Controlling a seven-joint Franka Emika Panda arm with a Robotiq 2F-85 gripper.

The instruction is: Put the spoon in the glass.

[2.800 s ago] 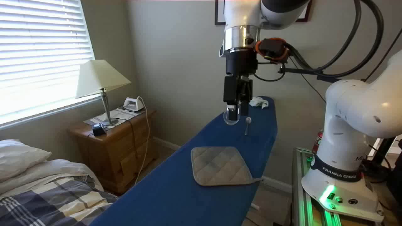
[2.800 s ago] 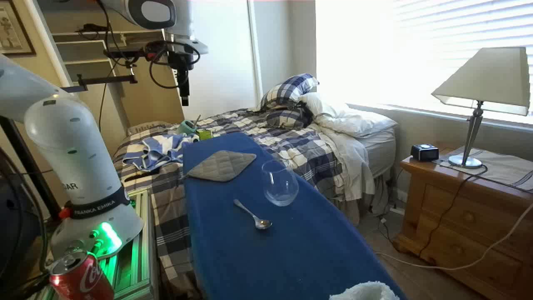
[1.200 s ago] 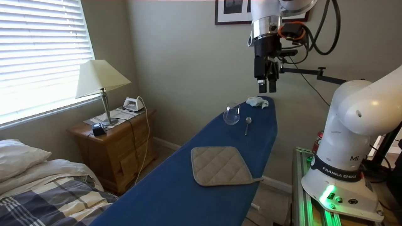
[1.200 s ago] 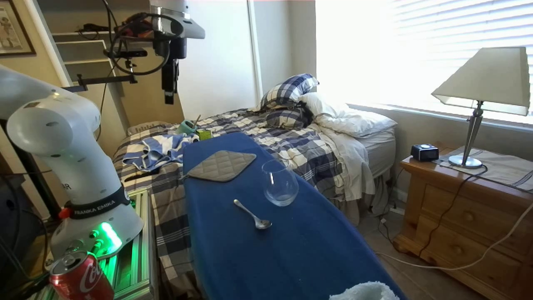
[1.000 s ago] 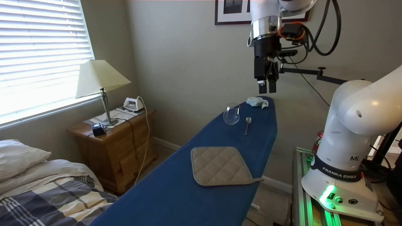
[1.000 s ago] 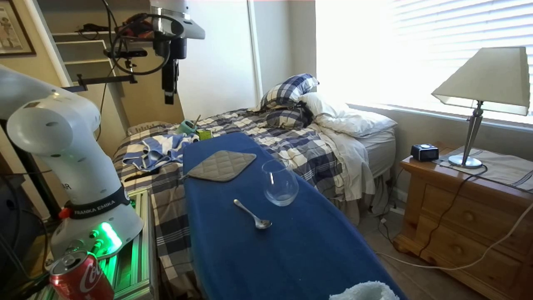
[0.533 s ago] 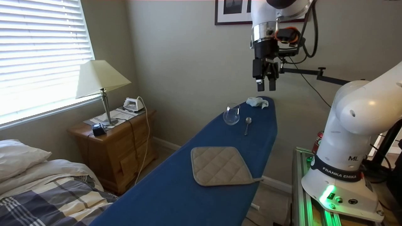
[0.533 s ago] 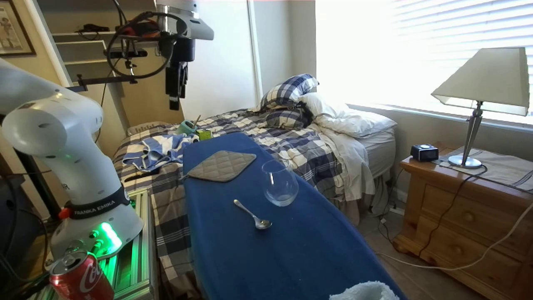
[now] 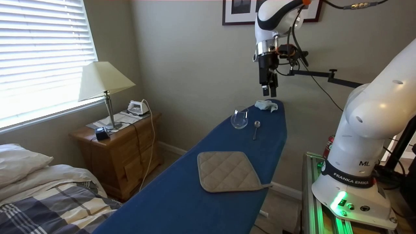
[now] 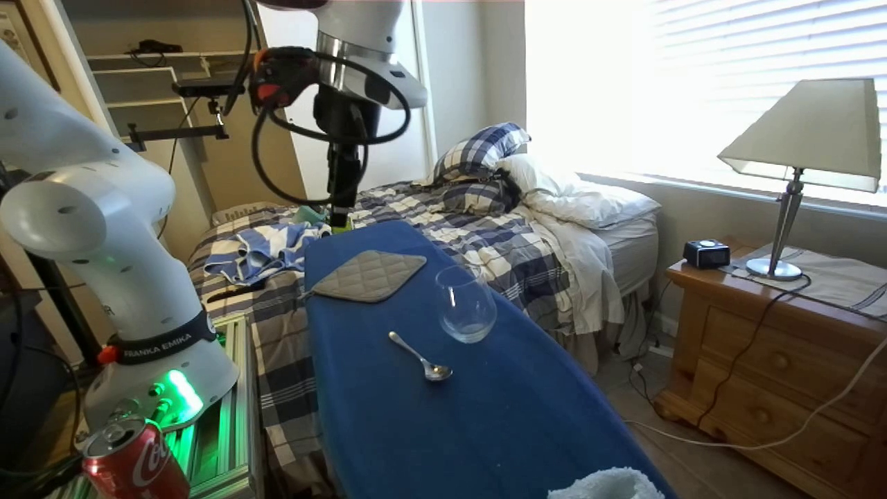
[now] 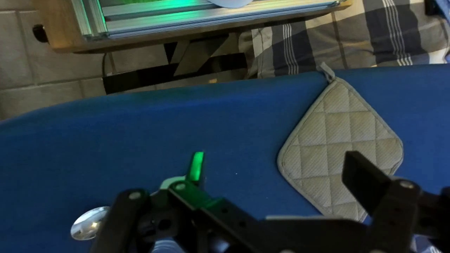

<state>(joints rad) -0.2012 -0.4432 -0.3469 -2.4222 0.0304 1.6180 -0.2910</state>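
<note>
Resting: one spoon (image 10: 420, 360), one glass (image 10: 468, 308)

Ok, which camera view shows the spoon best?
The exterior view where the spoon appears larger, so its shape reads clearly. Both exterior views show it whole; in the wrist view only its bowl can be made out.

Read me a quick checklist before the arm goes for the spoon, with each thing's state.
1. Jaws open: ok, apart in the wrist view.
2. Jaws lined up with the spoon: not ok; its bowl lies left of their gap in that view.
3. Spoon clear of the glass: ok, apart on the blue ironing board.
4. Glass upright: ok, mouth up.
5. Whole spoon visible from the wrist: not ok, partly hidden.
6. Glass dry inside: cannot tell.
</note>
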